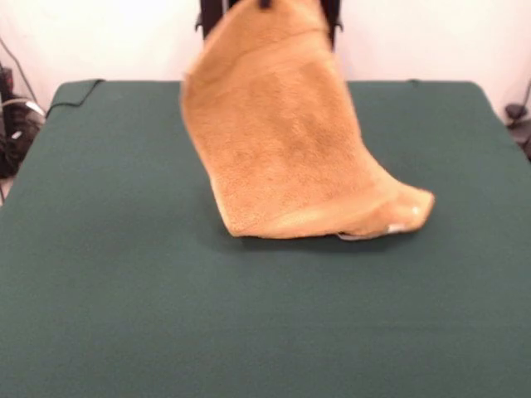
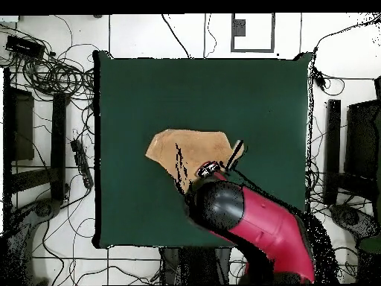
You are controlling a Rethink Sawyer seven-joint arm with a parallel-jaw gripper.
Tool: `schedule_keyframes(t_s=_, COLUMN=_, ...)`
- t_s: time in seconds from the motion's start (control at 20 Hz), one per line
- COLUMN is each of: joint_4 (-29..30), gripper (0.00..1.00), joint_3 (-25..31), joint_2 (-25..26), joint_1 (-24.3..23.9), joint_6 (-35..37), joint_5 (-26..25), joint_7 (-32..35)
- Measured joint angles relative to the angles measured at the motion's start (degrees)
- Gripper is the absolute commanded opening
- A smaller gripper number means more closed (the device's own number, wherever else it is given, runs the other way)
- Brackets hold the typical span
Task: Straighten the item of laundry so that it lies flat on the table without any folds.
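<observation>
Towel [image 1: 286, 141] hangs off the gripper [image 1: 265, 4], pinched by its top edge up high, draping down and forward until only its bottom hem drags on the table [image 1: 99, 274], mid-table, folds not yet out.

Robotics laboratory test cell. A table [image 2: 126, 89] covered in plain dark green cloth stands on a pale tiled floor [image 2: 186, 33] before a bare white wall [image 1: 431, 41]. Loose black cables [image 2: 45, 71] trail around the table on all sides, and dark equipment racks [image 2: 22, 126] flank it. A red and black robot arm [image 2: 260, 223] reaches over the table from one edge. A fixed overhead camera view and a front view record the cell.
</observation>
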Motion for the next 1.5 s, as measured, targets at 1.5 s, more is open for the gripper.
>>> schedule_keyframes(t_s=1.5, joint_4=1.58, gripper=0.00, joint_3=22.23, joint_2=-7.74, joint_1=-26.45, joint_6=3.84, joint_5=-17.84, joint_7=-0.57)
